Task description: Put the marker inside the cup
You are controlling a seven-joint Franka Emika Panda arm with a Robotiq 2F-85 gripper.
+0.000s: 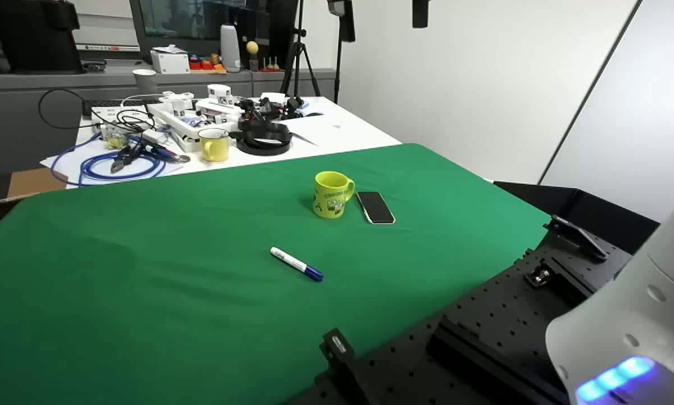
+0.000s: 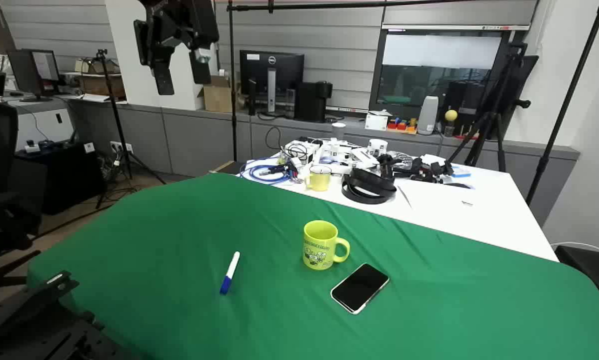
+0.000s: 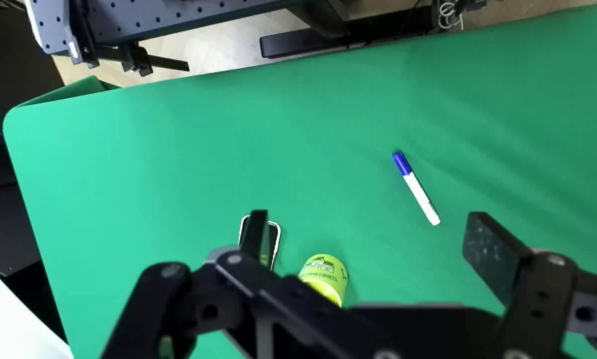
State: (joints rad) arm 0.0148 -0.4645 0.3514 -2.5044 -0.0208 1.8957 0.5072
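Observation:
The marker, white with a dark blue cap, lies on the green cloth in both exterior views (image 1: 296,263) (image 2: 230,272) and in the wrist view (image 3: 418,192). The yellow-green cup (image 1: 329,197) stands upright on the cloth, its handle toward the phone; it also shows in an exterior view (image 2: 318,247). In the wrist view the cup (image 3: 325,269) is partly hidden behind my gripper. My gripper (image 3: 367,227) is wide open and empty, high above the table. Its fingers show at the top of both exterior views (image 1: 383,23) (image 2: 183,77). Marker and cup are apart.
A flat dark phone (image 1: 376,207) (image 2: 360,288) lies beside the cup. A white table (image 1: 359,132) behind holds cables, tools, black straps and another yellow mug (image 1: 215,149) (image 2: 319,180). The black robot base plate (image 1: 483,326) borders the cloth.

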